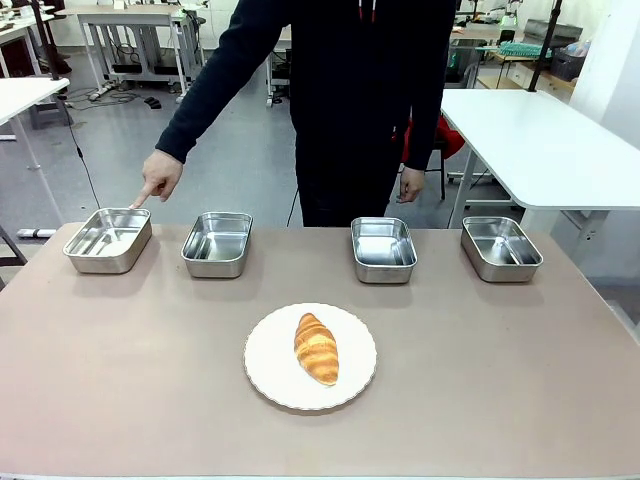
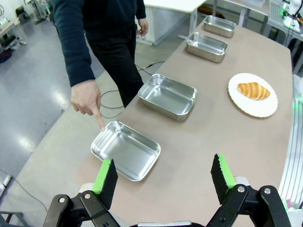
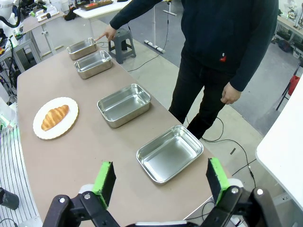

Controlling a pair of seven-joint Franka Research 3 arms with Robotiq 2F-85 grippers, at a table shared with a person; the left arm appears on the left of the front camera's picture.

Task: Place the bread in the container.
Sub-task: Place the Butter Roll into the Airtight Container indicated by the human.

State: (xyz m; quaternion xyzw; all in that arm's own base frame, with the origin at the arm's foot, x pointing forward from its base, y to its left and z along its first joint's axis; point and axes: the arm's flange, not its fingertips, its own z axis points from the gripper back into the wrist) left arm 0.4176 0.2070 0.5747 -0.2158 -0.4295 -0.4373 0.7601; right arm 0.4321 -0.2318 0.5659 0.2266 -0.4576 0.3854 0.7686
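While a finger (image 1: 140, 198) points at the upper-left container (image 1: 108, 240), bread (image 1: 316, 348) lies on the plate (image 1: 262, 365) lower centre, long axis front-to-back; left hand (image 2: 163, 163) and right hand (image 3: 160, 165) wide, empty; left likely nearer.

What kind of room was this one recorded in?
Probably a lab or workshop rather than a kitchen: white workbenches stand around the table, and cables trail across a bare grey floor.
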